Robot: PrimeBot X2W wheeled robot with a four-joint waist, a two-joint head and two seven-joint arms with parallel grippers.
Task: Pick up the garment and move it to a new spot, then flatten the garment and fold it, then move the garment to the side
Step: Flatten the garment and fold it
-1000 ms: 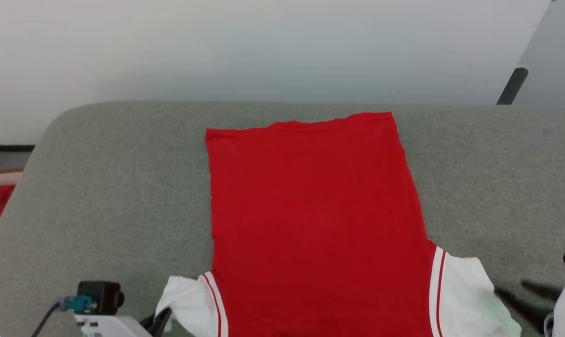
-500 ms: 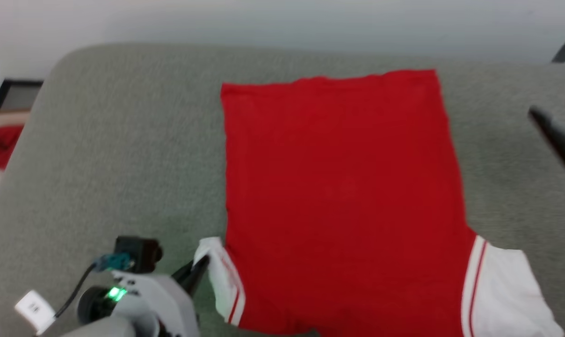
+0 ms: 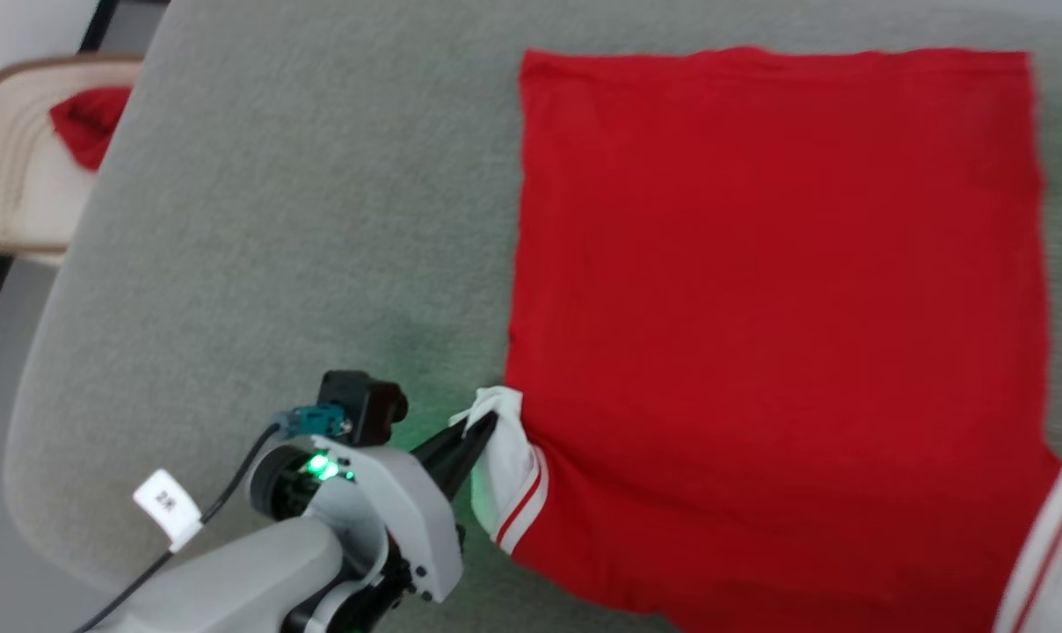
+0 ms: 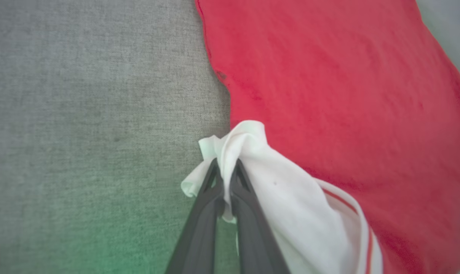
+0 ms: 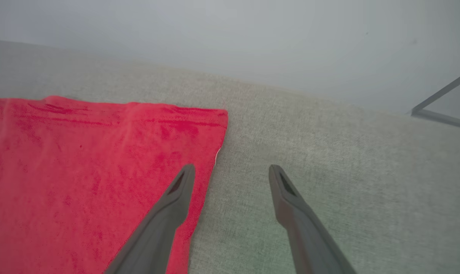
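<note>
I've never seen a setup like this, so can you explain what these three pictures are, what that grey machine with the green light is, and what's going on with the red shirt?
It is a two-armed robot filming itself. One picture comes from a camera on its head, looking down; the others come from cameras on each wrist, looking along that arm's two dark fingers.

On the grey padded surface lies the garment, a red shirt with white sleeves, spread mostly flat.

The grey part with the green light is the left arm. Its left gripper is shut on the bunched white sleeve. The right gripper is open, holding nothing, above the shirt's far corner. At the head view's upper left there is a beige chair with something red on it.
</note>
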